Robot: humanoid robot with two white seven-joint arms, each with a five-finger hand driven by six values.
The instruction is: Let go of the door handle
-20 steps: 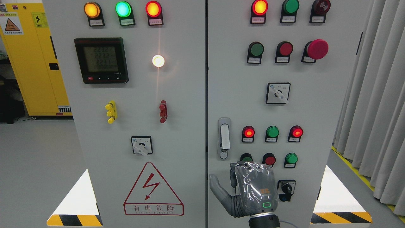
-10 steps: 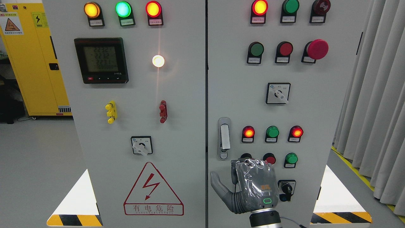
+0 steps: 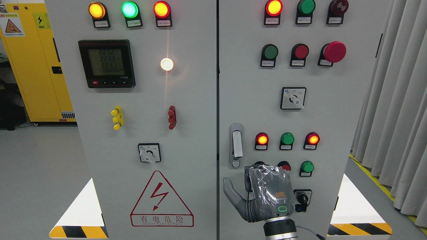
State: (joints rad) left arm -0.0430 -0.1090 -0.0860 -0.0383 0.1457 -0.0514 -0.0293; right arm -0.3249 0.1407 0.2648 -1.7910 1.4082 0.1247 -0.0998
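Grey metal fills most of the view: an electrical cabinet with two doors, split by a dark vertical seam. On the right door, just beside that seam, the silver door handle stands upright and flush in its recess, with nothing touching it. Directly below it and a little to the right, the right hand rises from the bottom edge, its back, wrapped in clear plastic film, facing the camera. Its thumb sticks out to the left and holds nothing; the other fingers are curled toward the palm. The top of the hand covers part of a dark button and a red button in the lowest row, while a green button beside them is fully visible. A black key switch sits just right of the hand. On the left door, a digital meter shows lit digits, and a red lightning warning triangle is printed low down. A yellow cabinet stands at the far left.
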